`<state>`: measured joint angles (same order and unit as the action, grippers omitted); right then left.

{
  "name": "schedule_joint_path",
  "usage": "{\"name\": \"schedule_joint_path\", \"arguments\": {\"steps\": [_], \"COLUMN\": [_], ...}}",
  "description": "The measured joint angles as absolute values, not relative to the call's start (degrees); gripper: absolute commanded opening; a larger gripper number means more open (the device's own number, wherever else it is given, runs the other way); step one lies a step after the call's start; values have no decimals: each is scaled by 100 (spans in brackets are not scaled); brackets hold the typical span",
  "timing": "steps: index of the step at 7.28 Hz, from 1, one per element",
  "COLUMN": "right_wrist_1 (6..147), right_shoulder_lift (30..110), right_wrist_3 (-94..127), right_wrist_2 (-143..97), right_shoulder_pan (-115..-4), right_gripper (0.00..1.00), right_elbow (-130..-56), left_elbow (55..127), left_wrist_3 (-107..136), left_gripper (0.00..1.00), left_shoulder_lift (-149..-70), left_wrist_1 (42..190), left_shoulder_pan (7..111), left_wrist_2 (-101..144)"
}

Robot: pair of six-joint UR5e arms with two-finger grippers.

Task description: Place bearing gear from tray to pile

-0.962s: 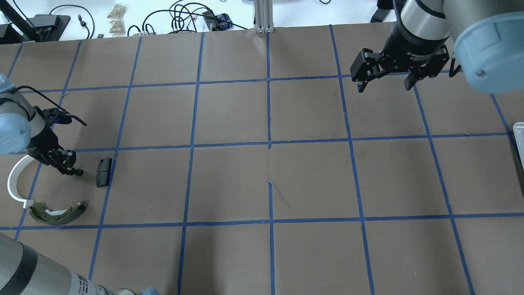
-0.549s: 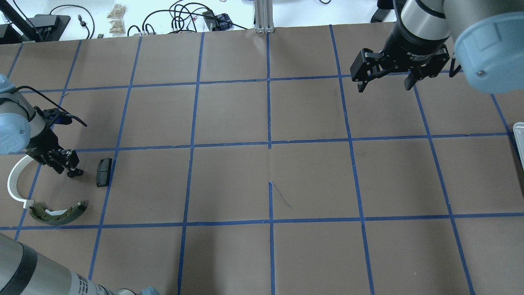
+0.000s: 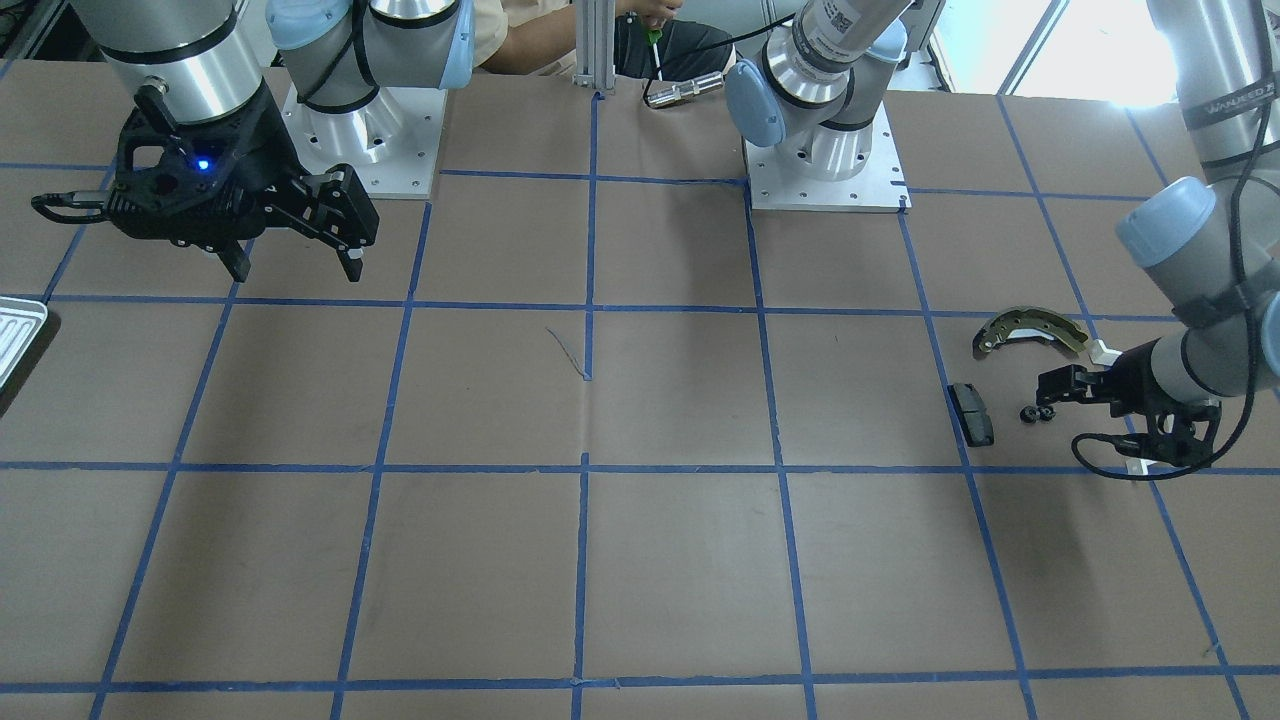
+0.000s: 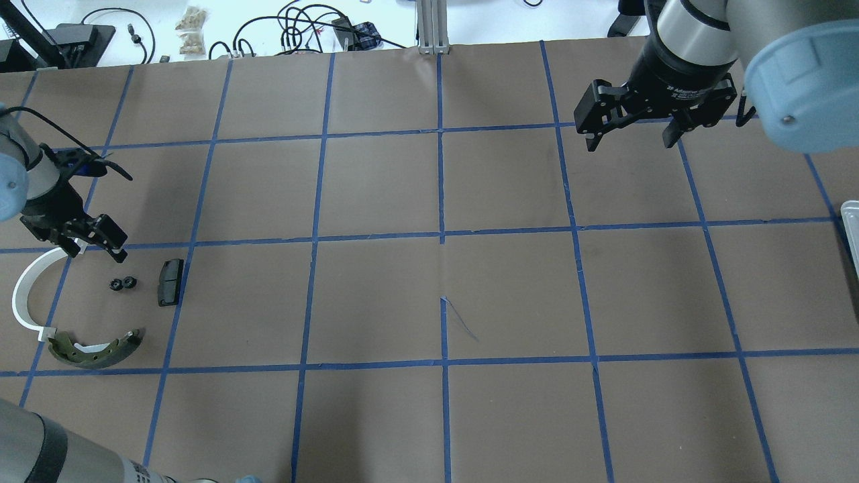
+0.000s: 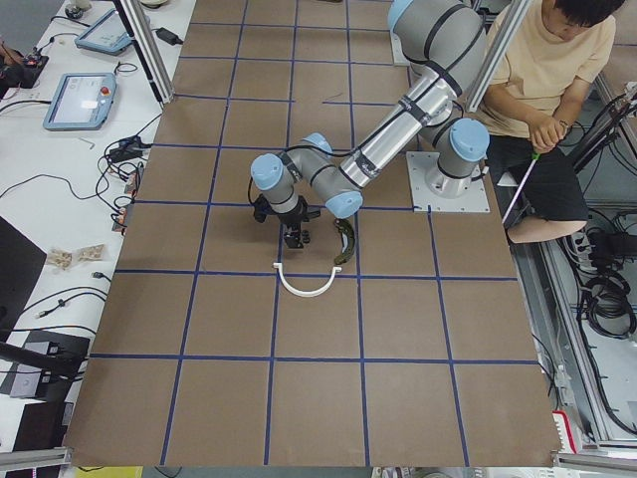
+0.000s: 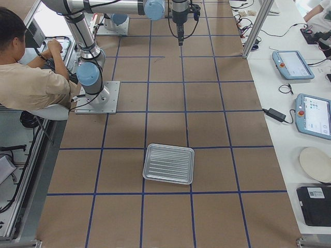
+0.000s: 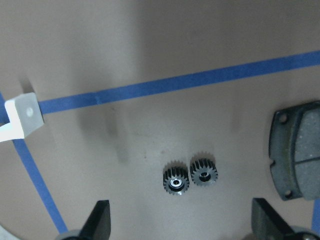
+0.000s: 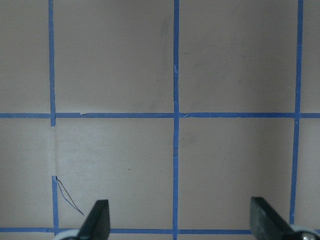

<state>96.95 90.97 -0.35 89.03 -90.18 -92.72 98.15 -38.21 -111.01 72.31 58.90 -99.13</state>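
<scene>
Nearest the robot, on the left side of the table (image 4: pixel 429 416), you find the pile. The olive shoe (image 4: pixel 94 350) lies closest, and the white half-ring (image 4: pixel 22 295) curves away from its left tip (the two look to touch there). Just beyond the shoe and right of the ring you see the gears (image 4: pixel 123 284). They are two small black toothed wheels, side by side on the brown paper, off the tray and among the pile's parts. The black pad (image 4: pixel 170 282) lies just right of them, not touching them.

A little farther, the left gripper (image 4: pixel 96 250) hangs above the table with its fingers spread wide, holding nothing. Its wrist view shows you the gears on the paper between the two tips.

Over at the right end, the tray (image 6: pixel 169 164) sits flat, well apart from the pile. Farthest of all, the right gripper (image 4: pixel 631 136) hovers over the far right squares, fingers wide apart and empty.
</scene>
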Motion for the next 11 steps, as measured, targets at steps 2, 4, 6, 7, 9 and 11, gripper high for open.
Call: {"name": "schedule_joint_path", "arguments": {"steps": [2,4,6,7,9,11], "right_wrist_1": [9694,9694,9696,9729,9817,9833], "right_shoulder_lift": [9097,9097,9097,9095,9091,9093], "right_wrist_3": [-35,-40,-43,-44,-42,-36], "right_wrist_2": [8903,8909,8914,8924,8943,8941], "right_shoulder_pan": [-9018,-9018,-9018,-9018,-9018,-9018], "right_gripper": [100,100,100,100,100,100], "right_elbow": [-9272,-9272,-9271,-9269,-9271,-9272], "left_elbow": [9501,9425,9399,9406,9412,9483], "left_wrist_3": [-2937,-2136,-1600,-1340,-951,-869], "left_gripper": [100,100,100,100,100,100], "left_shoulder_lift": [-10585,-9997,-9489,-9285,-8989,-8829], "left_wrist_1": [7886,8278,8568,8690,8921,8993], "left_shoulder_pan": [6606,7361,8283,8634,9002,9069], "left_wrist_2": [-9555,-9245,-9192,-9182,-9182,-9138]}}
